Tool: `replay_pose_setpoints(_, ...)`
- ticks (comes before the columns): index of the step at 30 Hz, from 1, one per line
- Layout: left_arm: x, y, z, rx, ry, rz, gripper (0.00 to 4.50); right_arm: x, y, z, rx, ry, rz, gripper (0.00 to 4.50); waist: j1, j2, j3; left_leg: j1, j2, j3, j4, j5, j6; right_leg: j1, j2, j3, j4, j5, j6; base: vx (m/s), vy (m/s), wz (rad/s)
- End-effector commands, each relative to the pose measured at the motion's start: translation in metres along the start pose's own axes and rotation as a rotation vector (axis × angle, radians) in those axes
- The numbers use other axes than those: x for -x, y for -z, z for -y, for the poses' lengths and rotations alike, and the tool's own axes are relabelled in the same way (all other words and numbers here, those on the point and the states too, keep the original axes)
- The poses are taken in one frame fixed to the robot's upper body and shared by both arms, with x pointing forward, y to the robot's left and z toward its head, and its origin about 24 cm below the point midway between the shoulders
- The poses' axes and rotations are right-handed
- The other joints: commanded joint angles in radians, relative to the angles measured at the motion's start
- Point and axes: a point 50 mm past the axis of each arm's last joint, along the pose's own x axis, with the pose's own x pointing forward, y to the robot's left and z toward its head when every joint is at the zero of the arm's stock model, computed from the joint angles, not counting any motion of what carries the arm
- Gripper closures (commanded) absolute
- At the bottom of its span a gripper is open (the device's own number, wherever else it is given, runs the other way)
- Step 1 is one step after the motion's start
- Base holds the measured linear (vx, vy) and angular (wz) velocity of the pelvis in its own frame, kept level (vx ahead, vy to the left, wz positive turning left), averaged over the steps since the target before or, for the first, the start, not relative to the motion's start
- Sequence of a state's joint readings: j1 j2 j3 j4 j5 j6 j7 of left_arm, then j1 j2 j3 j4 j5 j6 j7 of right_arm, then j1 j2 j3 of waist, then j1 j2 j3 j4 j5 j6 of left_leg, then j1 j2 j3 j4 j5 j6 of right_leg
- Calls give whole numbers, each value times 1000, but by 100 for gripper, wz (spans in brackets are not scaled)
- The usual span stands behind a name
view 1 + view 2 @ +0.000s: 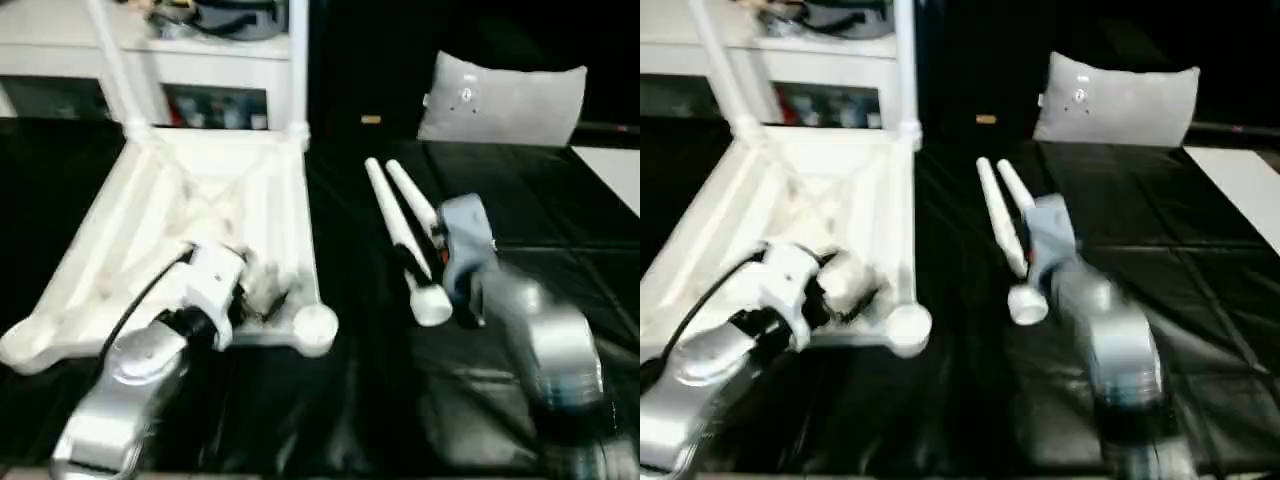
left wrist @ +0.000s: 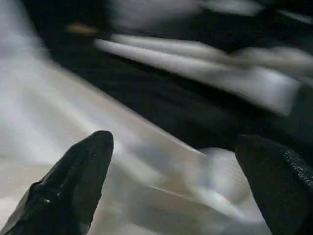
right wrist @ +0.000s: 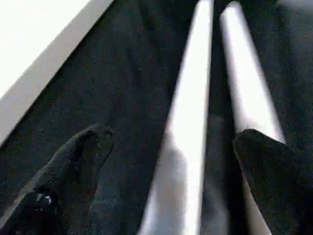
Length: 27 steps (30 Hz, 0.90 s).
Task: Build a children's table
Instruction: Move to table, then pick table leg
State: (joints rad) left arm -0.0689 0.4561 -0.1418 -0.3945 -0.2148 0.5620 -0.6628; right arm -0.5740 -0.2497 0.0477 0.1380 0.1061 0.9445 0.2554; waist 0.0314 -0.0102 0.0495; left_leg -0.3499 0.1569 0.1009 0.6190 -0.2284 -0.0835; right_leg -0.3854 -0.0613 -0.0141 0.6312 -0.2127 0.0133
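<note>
The tabletop (image 1: 200, 230) lies upside down on the black surface (image 1: 330, 420) in front of me, on my left side. It is white plastic and square, with raised ribs crossing in an X over its underside and a raised rim all round. Each corner that I can see ends in a round socket; the near right socket (image 1: 314, 328) is empty, a plain white cup facing up. Two legs already stand in the far corners: one (image 1: 112, 60) leans a little to the left, the other (image 1: 298, 60) rises straight up, in front of a white cabinet (image 1: 215, 55).

My left gripper (image 2: 171, 186) hovers over the near part of the tabletop, close to the empty near right socket. Its two black fingers (image 2: 78, 181) stand wide apart with nothing between them.

The two loose legs (image 1: 405, 240) lie side by side on the black surface to the right of the tabletop, well apart from it, almost parallel, their thicker flared ends towards me. They are long, smooth white tubes. My right gripper (image 3: 171, 186) is over their near half, its fingers (image 3: 73, 166) spread wide; in the right wrist view one leg (image 3: 188, 122) runs between them and the other (image 3: 247, 103) passes under the second finger. I grip neither one.

A grey cushion (image 1: 500, 100) sits at the far edge.
</note>
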Motion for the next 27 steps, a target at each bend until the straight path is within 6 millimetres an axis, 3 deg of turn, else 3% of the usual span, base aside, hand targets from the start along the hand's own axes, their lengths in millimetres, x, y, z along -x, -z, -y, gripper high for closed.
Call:
replay_pose_setpoints(1, -2, -8, 6, -13, 95, -2, 4, -10, 5, 6, -19, 17, -87, 0, 0, 11, -37, 6, 31, 6, -91, -346, -66, 18, -56, 28, -94, -418, -143, -64, -8, 0)
replay_pose_setpoints(2, -3, -10, 6, -15, 103, -4, 4, -13, 3, 7, -23, 22, -90, 0, -1, 10, -37, 9, 30, 9, -88, -340, -64, 15, -55, 28, -95, -409, -149, -64, -8, 0)
replay_pose_setpoints(6, 0, -13, 3, -18, 120, -29, 4, -25, -2, 13, -52, 6, -144, 0, 3, 7, -43, -5, 35, 21, -89, -276, -61, 25, -54, 25, -85, -356, -172, 0, 0, 0)
replay_pose_setpoints(7, 0, -13, 3, -17, 121, -35, 1, -28, -4, 13, -70, -13, -156, 19, -1, 3, -46, -10, 34, 23, -87, -273, -60, 28, -53, 24, -81, -349, -178, 0, 0, 0)
replay_pose_setpoints(9, 1, -13, 3, -15, 127, -42, 0, -30, -4, 14, -71, -10, -170, 40, 2, 8, -49, -13, 35, 23, -87, -258, -63, 28, -53, 22, -77, -334, -181, 0, 0, 0)
replay_pose_setpoints(10, 2, -13, 3, -13, 132, -47, 0, -32, -4, 15, -68, -5, -180, 40, 5, 8, -57, -17, 37, 29, -81, -180, -56, 30, -52, 25, -69, -226, -196, 0, 0, 0)
replay_pose_setpoints(12, 2, -13, 4, -8, 143, -59, 0, -36, -3, 15, -87, -30, -223, 56, 6, -1, -63, -25, 36, 35, -75, -110, -43, 34, -48, 24, -56, -125, -221, 0, 0, 0)
replay_pose_setpoints(14, 3, -13, 5, -3, 145, -64, 0, -37, 0, 15, -86, -47, -257, 75, 8, 2, -62, -27, 36, 40, -72, -73, -33, 35, -46, 24, -54, -61, -240, 0, 0, 0)
replay_pose_setpoints(15, 4, -13, 5, -1, 144, -65, 0, -38, 1, 14, -86, -62, -270, 92, 9, -7, -62, -27, 37, 44, -71, -57, -24, 36, -44, 24, -54, -33, -245, 0, 0, 0)
replay_pose_setpoints(17, 4, -14, 5, 4, 143, -67, 0, -38, 2, 12, -90, -87, -289, 100, 12, -2, -62, -25, 39, 44, -71, -54, -19, 35, -46, 23, -52, -31, -252, 0, 0, 0)
replay_pose_setpoints(27, 3, -14, 5, 13, 143, -75, 0, -41, 11, 12, -129, -142, -351, 188, 13, -5, -53, -19, 43, 47, -77, -154, -37, 26, -49, 25, -64, -187, -231, 0, 0, 0)
